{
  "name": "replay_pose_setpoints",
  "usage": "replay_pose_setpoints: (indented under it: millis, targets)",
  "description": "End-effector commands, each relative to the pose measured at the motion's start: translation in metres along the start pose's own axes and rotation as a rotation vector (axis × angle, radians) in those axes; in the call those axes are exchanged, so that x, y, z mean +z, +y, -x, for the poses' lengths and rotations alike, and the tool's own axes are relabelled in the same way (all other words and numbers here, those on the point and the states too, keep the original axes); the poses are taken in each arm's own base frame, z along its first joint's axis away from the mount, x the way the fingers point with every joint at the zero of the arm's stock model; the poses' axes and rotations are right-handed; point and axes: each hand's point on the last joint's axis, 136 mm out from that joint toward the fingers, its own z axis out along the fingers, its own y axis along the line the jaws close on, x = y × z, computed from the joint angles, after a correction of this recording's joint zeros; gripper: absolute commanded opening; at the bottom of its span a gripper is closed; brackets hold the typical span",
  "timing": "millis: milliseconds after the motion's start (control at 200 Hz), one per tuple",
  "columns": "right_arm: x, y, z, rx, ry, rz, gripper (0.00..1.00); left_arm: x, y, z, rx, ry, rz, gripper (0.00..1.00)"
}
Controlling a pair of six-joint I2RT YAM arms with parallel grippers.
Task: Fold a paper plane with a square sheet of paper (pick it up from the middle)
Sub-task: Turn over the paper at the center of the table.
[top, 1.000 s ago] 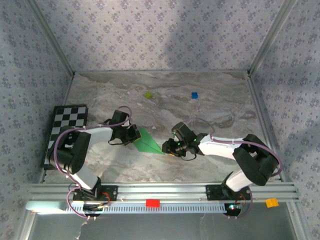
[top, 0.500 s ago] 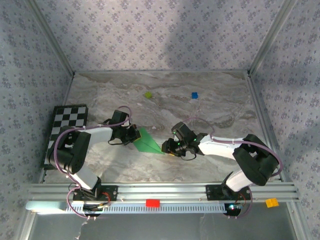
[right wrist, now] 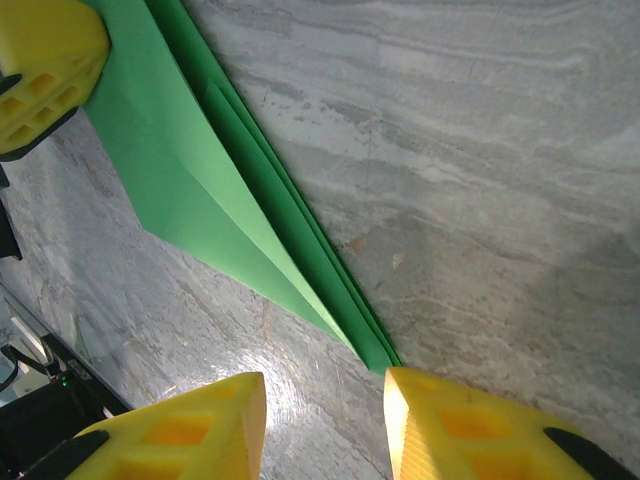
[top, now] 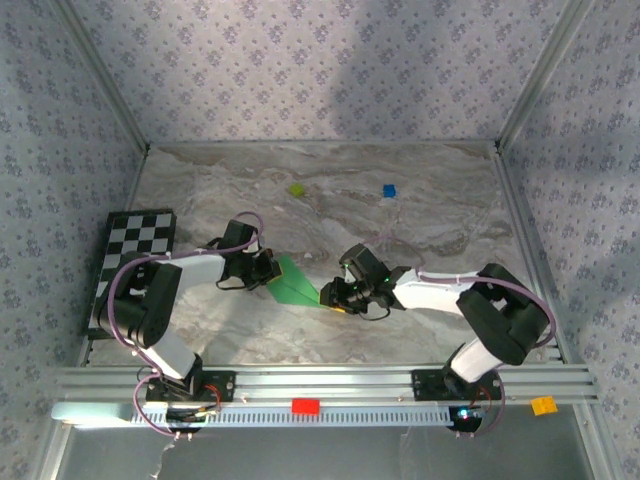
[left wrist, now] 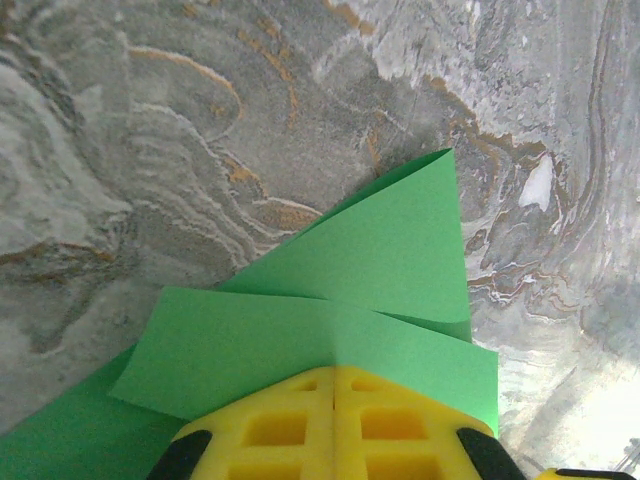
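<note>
My left claw [left wrist: 335, 400] clenched, pinning the paper plane [right wrist: 200, 200] to the desk [right wrist: 500, 150] so it can't slide; right claw [right wrist: 325, 425] part-open, straddling its nose, gripping nothing.

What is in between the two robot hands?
The folded green paper lies flat on the table between the left gripper and the right gripper. The top camera shows it.

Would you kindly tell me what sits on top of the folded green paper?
The left gripper, shut, presses on the green paper at its wide end; the part of the paper beneath it is hidden.
</note>
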Motion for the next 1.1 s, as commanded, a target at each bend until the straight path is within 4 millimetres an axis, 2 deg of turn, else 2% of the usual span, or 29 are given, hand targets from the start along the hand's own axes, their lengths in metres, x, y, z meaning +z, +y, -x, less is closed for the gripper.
replay_pose_setpoints:
  millis: [0,275,535,690,790,1094]
  targets:
    - [0.002,-0.001,-0.001,0.021,0.014,0.018,0.35,0.001,0.007,-0.002,-0.010,0.009,0.014,0.00]
    - [-0.003,-0.003,-0.001,0.028,-0.001,0.013,0.35,0.001,0.007,-0.001,-0.011,0.007,0.016,0.00]
    - [-0.004,0.004,-0.001,0.021,0.006,0.043,0.36,0.001,0.008,-0.002,-0.015,0.009,0.016,0.00]
    - [-0.002,-0.002,0.000,0.038,0.009,0.013,0.36,0.000,0.008,-0.002,-0.015,0.007,0.017,0.00]
    - [-0.004,-0.013,0.002,0.051,-0.013,-0.039,0.37,-0.001,0.008,-0.003,-0.015,0.007,0.019,0.00]
    - [0.005,-0.006,0.002,0.057,0.020,0.001,0.37,0.000,0.008,-0.002,-0.016,0.011,0.016,0.00]
